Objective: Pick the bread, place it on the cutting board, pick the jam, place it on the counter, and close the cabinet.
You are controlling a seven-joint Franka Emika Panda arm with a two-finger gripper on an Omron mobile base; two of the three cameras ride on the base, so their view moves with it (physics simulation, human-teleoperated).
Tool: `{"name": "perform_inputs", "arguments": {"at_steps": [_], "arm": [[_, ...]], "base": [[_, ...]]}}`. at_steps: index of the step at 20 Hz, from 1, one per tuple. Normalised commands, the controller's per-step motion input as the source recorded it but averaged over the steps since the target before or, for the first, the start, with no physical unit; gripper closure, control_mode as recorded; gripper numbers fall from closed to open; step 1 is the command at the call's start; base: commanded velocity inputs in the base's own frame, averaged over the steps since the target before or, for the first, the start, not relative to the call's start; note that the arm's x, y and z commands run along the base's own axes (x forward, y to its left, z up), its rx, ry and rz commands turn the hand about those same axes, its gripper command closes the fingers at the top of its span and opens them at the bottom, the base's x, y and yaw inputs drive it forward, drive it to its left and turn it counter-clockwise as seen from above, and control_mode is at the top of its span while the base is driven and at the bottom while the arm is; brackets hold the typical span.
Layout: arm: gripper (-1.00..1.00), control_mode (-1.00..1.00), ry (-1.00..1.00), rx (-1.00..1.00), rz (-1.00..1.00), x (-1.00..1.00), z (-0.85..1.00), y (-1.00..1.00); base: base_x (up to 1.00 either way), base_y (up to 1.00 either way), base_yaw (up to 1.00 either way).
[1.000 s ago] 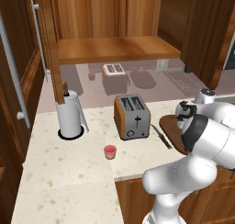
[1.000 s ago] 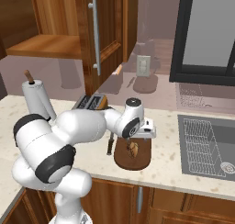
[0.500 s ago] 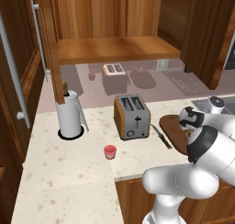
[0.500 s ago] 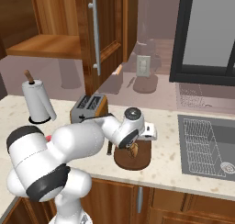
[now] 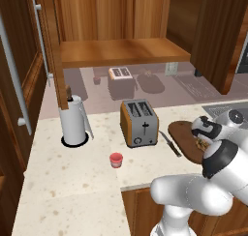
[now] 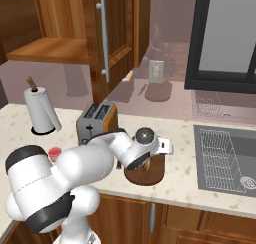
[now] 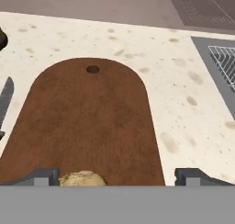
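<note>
1. You face a mauve back wall [image 5: 160, 87] with a white outlet [image 6: 156, 72] on it.
2. On your far left stands a tall dark wood cabinet [image 5: 12, 128] with a long grey handle [image 5: 13, 75].
3. On your right, a dark-framed window [image 6: 227, 38] sits above a steel sink [image 6: 225, 158].

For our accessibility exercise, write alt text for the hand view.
The open gripper hovers over a dark-brown cutting board on the speckled counter, with the bread lying on the board between its fingertips.
</note>
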Motion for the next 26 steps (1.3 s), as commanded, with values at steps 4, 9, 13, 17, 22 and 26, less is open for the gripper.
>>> {"name": "perform_inputs", "arguments": {"at_steps": [4,9,13,17,22,26], "arm": [[-1.00,-1.00,-0.06,0.00,0.00,0.00,0.10,-0.11],[-1.00,-1.00,-0.09,0.00,0.00,0.00,0.15,-0.17],[-1.00,-1.00,-0.12,0.00,0.00,0.00,0.17,-0.16],[-1.00,-1.00,-0.12,0.00,0.00,-0.01,0.15,-0.11],[-1.00,-1.00,-0.14,0.00,0.00,-0.04,0.17,-0.14],[-1.00,-1.00,-0.16,0.00,0.00,-0.06,0.11,-0.14]], "base": [[0.00,0.00,0.00],[0.00,0.00,0.00],[0.00,0.00,0.00],[0.00,0.00,0.00],[0.00,0.00,0.00],[0.00,0.00,0.00]]}}
